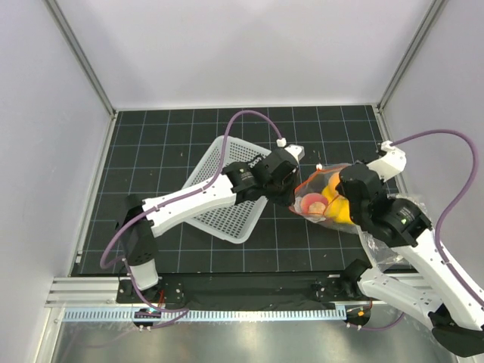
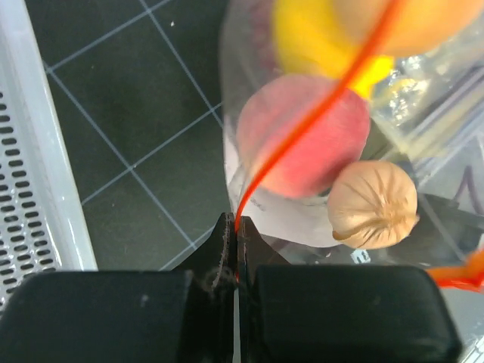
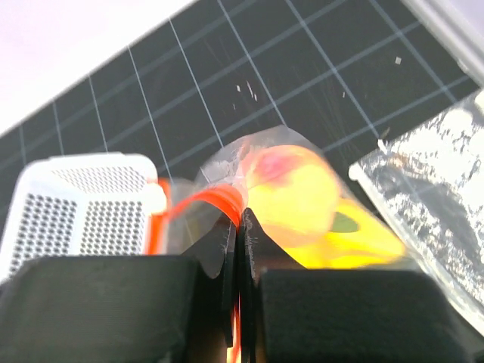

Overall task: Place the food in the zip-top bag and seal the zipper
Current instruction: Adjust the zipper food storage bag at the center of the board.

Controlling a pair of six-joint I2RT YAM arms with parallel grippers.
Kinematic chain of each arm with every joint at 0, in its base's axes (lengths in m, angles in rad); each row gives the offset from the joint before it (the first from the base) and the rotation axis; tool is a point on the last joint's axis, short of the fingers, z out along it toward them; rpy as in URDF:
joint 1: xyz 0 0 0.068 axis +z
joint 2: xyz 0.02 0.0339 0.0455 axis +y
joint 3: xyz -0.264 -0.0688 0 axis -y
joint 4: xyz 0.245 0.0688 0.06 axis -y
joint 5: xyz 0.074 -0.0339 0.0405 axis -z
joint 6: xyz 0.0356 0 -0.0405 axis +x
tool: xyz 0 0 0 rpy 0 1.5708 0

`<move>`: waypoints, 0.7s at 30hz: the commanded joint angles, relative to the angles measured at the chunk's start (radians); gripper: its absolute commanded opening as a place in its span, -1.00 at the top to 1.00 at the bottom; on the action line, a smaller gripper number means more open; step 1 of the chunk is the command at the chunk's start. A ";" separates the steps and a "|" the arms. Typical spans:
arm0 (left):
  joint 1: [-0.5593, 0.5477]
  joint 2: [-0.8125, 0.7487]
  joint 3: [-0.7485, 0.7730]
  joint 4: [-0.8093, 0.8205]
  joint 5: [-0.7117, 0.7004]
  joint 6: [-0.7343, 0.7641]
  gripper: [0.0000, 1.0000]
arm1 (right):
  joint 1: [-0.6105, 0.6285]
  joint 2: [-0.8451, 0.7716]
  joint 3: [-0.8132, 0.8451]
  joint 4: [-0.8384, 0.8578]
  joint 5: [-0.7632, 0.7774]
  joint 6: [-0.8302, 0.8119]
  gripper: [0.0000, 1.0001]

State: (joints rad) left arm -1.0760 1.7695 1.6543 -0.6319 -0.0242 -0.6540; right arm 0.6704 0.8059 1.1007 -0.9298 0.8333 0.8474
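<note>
The clear zip-top bag (image 1: pixel 324 203) hangs between my two grippers over the mat, with the food inside. The left wrist view shows a pink-red peach (image 2: pixel 302 136), a peach-coloured ball (image 2: pixel 374 206) and yellow pieces (image 2: pixel 321 38) in it. My left gripper (image 1: pixel 286 198) is shut on the red-orange zipper strip (image 2: pixel 302 128) at the bag's left end. My right gripper (image 1: pixel 349 189) is shut on the zipper (image 3: pixel 204 200) at the other end, next to a yellow fruit (image 3: pixel 295 197).
The white perforated basket (image 1: pixel 227 204) lies tilted under the left arm; it also shows in the left wrist view (image 2: pixel 30 189) and the right wrist view (image 3: pixel 83 204). A clear crinkly plastic sheet (image 1: pixel 389 253) lies at the right under the right arm.
</note>
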 commanded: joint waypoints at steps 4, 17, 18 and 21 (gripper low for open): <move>-0.002 -0.093 0.062 -0.054 -0.043 0.020 1.00 | 0.001 -0.042 -0.088 0.040 0.080 -0.062 0.98; -0.019 0.033 0.087 0.019 -0.117 0.050 1.00 | 0.001 -0.013 -0.031 0.094 -0.158 -0.266 0.98; -0.019 -0.010 0.052 0.035 -0.134 0.047 1.00 | 0.003 0.018 -0.044 0.100 -0.210 -0.274 0.98; -0.013 -0.071 -0.010 0.054 -0.158 0.044 0.99 | 0.003 0.055 -0.015 0.016 -0.097 -0.231 0.99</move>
State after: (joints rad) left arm -1.0912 1.8229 1.6798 -0.6529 -0.1249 -0.6170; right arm 0.6720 0.8181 1.0695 -0.8974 0.7002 0.6342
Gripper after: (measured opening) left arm 0.014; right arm 0.053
